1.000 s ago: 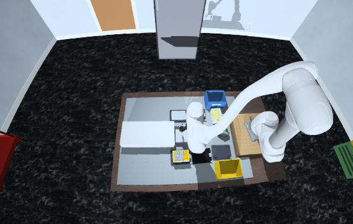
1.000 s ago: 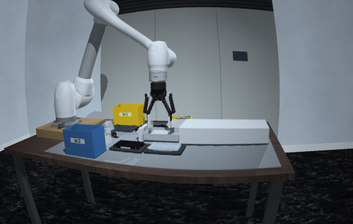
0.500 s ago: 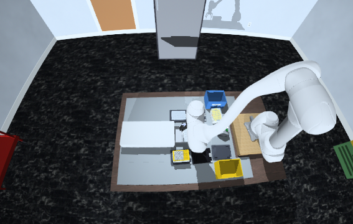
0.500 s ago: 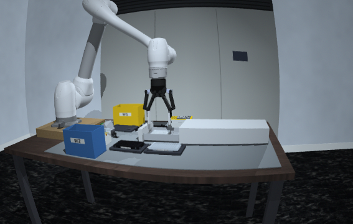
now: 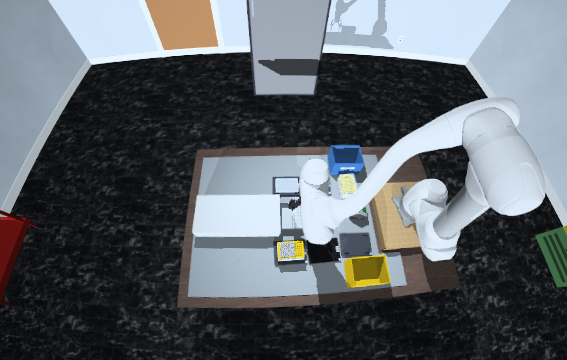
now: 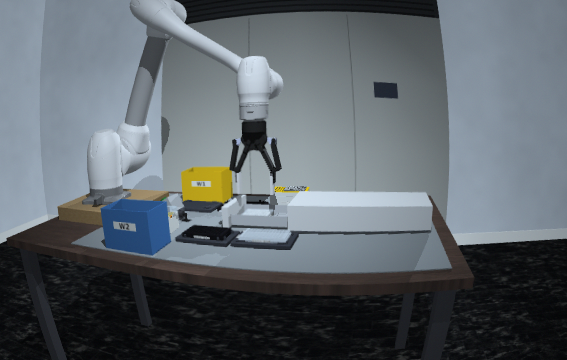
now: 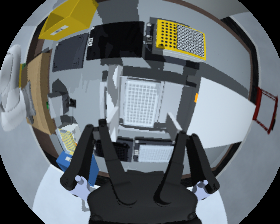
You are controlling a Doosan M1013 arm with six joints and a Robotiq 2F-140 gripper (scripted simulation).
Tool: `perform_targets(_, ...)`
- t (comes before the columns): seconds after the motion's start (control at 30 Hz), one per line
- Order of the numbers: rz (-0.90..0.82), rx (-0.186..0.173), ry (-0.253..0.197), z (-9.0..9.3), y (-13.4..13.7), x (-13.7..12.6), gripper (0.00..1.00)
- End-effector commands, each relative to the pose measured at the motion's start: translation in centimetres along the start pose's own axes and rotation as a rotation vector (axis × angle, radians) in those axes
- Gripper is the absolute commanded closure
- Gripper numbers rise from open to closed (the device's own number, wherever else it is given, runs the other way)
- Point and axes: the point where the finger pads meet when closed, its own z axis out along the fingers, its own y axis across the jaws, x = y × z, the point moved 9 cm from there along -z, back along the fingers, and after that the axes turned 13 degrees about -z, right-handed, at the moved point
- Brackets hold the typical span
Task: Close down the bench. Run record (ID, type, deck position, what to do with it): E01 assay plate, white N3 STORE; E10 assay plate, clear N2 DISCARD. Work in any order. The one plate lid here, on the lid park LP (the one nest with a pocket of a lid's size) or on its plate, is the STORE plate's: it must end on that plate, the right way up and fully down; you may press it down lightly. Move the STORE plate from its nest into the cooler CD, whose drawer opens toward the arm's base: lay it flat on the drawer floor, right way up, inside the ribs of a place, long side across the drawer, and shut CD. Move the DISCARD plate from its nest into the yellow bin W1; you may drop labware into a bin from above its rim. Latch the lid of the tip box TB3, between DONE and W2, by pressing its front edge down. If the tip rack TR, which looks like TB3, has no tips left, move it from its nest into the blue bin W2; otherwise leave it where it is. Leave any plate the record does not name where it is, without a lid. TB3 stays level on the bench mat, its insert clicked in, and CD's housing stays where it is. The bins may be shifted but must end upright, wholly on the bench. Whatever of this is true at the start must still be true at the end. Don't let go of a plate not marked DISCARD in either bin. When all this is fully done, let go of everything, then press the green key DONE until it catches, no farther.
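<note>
Gripper (image 6: 255,186): jaws partly spread, holding nothing, above open drawer (image 6: 235,212)
White plate (image 7: 140,100): lies in drawer, at wrist-view centre
Remaining: shut drawer, discard, DONE

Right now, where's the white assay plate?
In the exterior view the white assay plate lies in the open cooler drawer, left of the cooler housing and right of yellow bin W1, directly beneath the open, empty pincer.
</note>
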Motion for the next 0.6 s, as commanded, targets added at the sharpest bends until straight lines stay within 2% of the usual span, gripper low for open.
perform_targets(0.0, 0.000, 0.000, 0.000, -0.4, 0.0, 0.0, 0.34)
perform_targets(0.57, 0.000, 0.000, 0.000, -2.4, 0.0, 0.0, 0.34)
